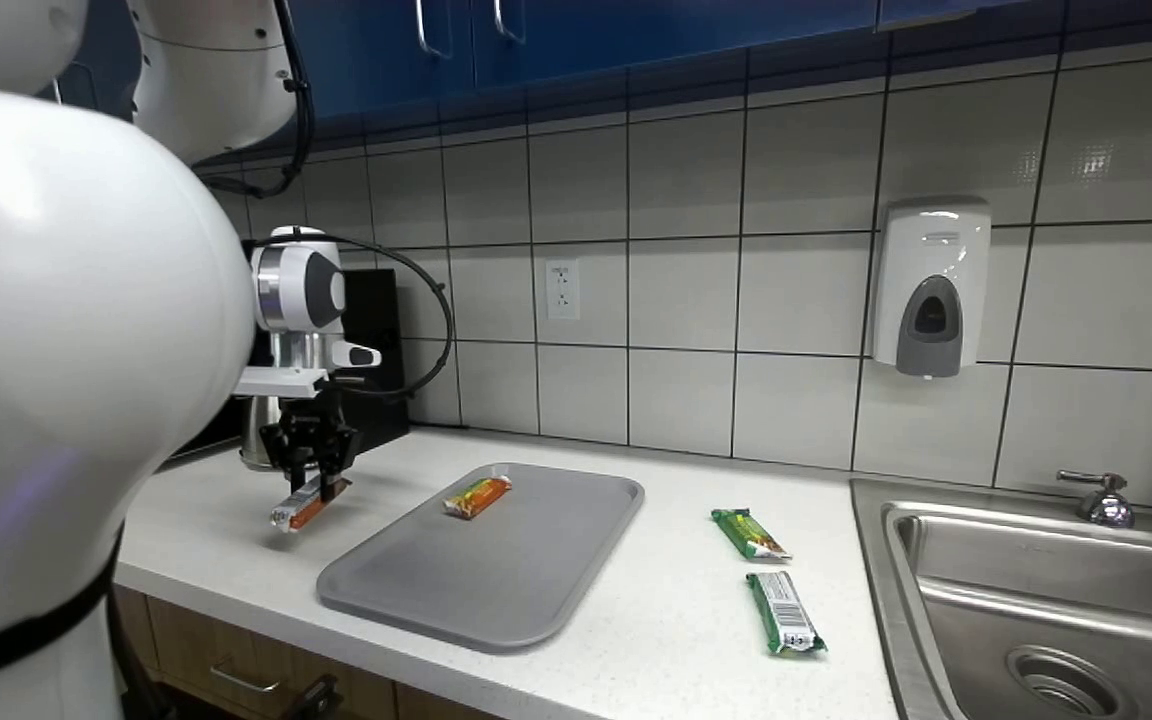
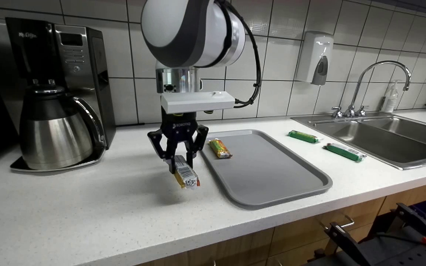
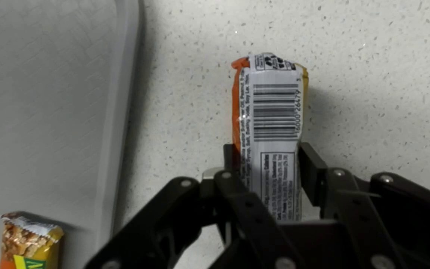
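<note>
My hand (image 3: 269, 164) is drawn narrow around a snack bar (image 3: 269, 147), my fingers (image 3: 312, 170) pressing the wrapper on both long sides. The bar's white printed side faces up toward my wrist, and its barcode (image 3: 276, 112) shows beyond them. I hold it just above the white surface (image 2: 87, 207), with a soft shadow below it, beside the grey tray (image 2: 268, 177) and outside its rim. On that tray, near the edge closest to my hand, lies an orange and yellow bar (image 2: 219, 148). Past the tray's far side, a green bar (image 1: 749, 535) and a second green bar (image 1: 786, 612) rest on the surface between tray and sink (image 1: 881, 570), near each other but apart; the second shows its barcode side up. Away from the tray, on the other side of my hand, stands a coffee maker (image 2: 80, 66) with a steel pot (image 2: 56, 144) in it. On the tiled wall (image 1: 686, 290) near the sink hangs a white soap dispenser (image 1: 926, 265).
</note>
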Controlling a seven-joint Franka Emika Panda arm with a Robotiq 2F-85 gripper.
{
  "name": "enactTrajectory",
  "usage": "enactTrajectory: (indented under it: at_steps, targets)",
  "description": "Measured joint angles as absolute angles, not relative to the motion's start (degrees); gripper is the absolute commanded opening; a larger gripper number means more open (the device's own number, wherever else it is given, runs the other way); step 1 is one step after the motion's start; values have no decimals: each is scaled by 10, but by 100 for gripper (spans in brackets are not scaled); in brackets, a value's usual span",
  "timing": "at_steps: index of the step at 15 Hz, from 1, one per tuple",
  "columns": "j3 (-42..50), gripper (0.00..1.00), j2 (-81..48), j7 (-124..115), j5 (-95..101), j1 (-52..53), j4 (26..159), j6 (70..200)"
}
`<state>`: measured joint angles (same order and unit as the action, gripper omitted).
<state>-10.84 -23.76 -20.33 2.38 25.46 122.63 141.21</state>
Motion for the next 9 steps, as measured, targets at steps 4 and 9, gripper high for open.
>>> enactTrajectory:
  at_steps: [4, 9]
  targets:
    - [-108, 18, -266, -203, 24, 260, 1202, 1409]
    - [-106, 18, -293, -203, 24, 267, 1178, 1406]
